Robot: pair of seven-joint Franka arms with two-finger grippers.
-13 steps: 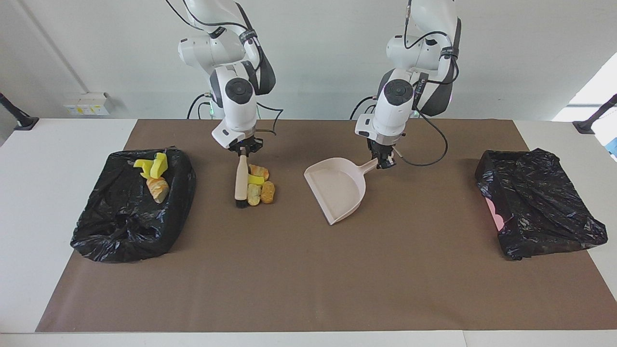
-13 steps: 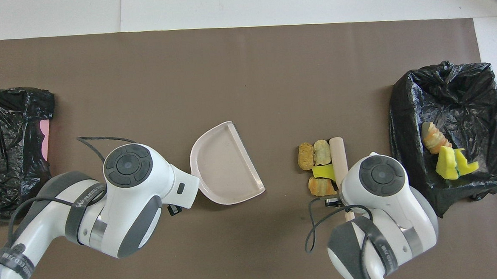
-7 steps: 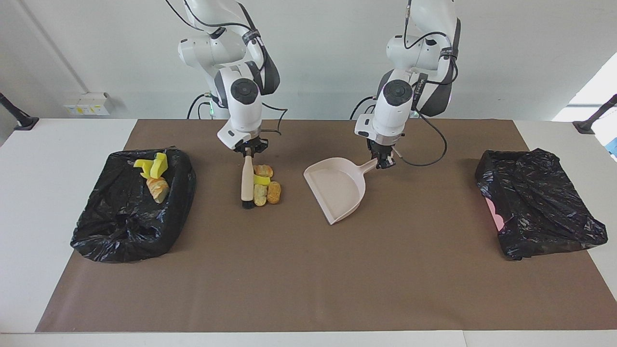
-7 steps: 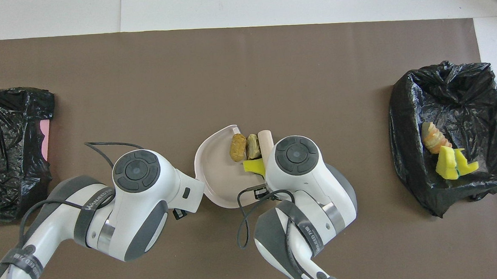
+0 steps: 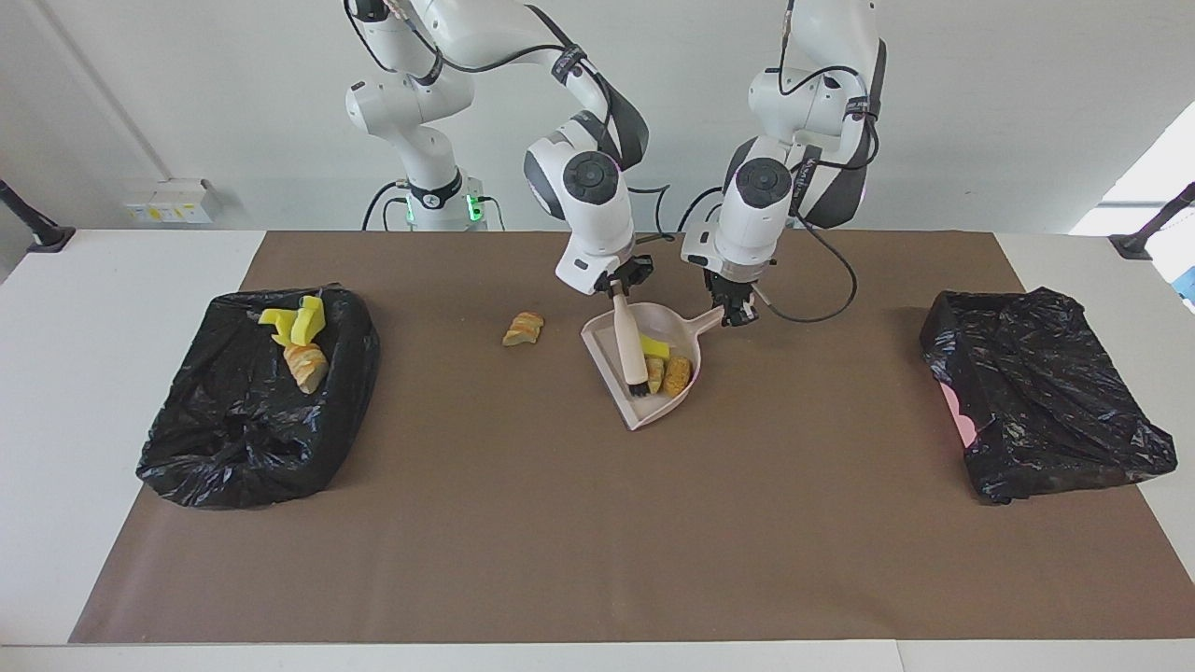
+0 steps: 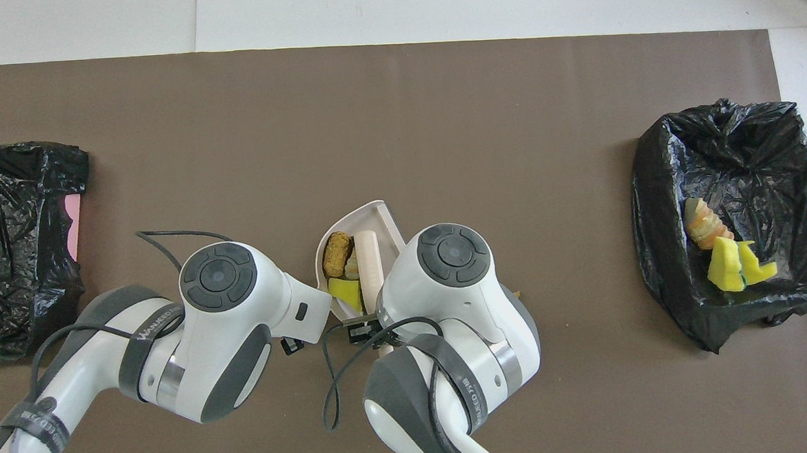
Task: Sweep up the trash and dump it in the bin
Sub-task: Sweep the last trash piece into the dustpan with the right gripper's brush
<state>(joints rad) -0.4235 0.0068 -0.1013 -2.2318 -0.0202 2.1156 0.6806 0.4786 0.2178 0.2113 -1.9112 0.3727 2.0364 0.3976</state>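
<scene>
place: robotics lab | evidence: two Franka arms [image 5: 597,177], brown mat [image 5: 597,541], bare wall [image 5: 980,112]

- The dustpan [image 5: 644,373] is lying mid-table, three trash lumps [image 5: 668,366] sitting inside it and a brush [image 5: 631,350] held over it by the right gripper.
- One stray lump [image 5: 523,329] is resting at the dustpan's nine o'clock in the facing view.
- A bin [image 5: 257,411] with lumps inside is sitting at the right arm's end.

Facing camera: mounted high at the end of the surface [image 5: 597,560] away from the robots, looking back at them and down; wide, takes in both arm bases and the wall.

Overhead camera: high above the robots' end, looking forward and steeply down; closer in, arms enter from the bottom edge.

Shared: brown mat [image 6: 398,116], both black bin bags [image 5: 257,401] [image 5: 1046,392], dustpan [image 6: 389,217], seen half a turn apart.
</scene>
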